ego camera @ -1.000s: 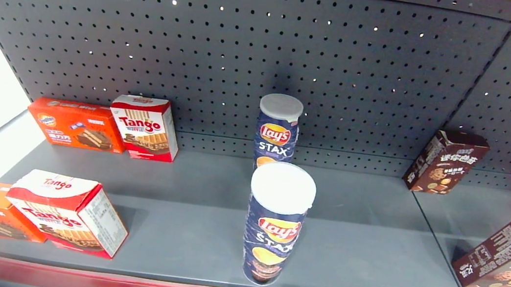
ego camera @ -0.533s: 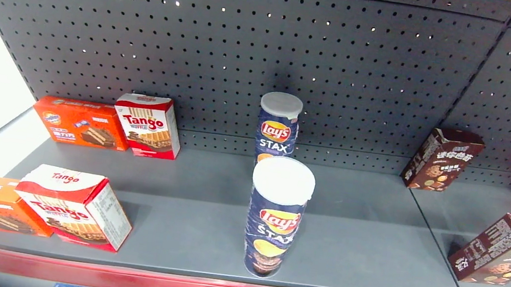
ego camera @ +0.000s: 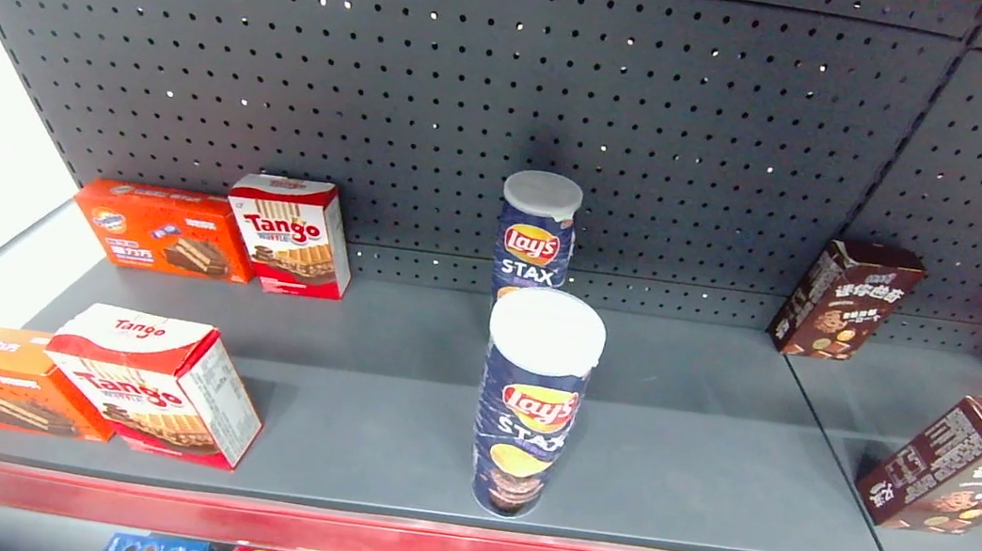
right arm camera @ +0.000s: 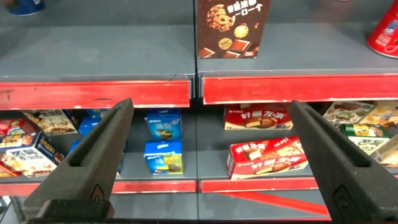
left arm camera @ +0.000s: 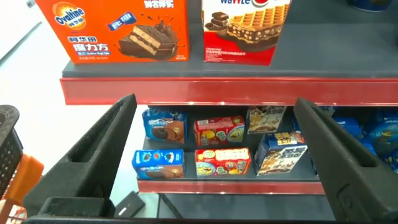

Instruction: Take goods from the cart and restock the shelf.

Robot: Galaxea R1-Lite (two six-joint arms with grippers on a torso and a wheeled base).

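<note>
The dark pegboard shelf (ego camera: 397,415) is partly stocked. The left gripper (left arm camera: 214,107), spread wide and empty, faces the orange box (left arm camera: 112,31) and wafer box (left arm camera: 245,31) ahead. The right gripper (right arm camera: 211,107), equally wide and empty, faces the brown cookie box (right arm camera: 231,28) ahead.

Two matching black grippers of the robot
The left gripper (left arm camera: 214,102) and the right gripper (right arm camera: 211,104) look alike: each has two matte black fingers (left arm camera: 93,162), long and wedge-shaped, thin at the tip and thick at the base, with a shallow rectangular recess and a small round hole near the base.
</note>
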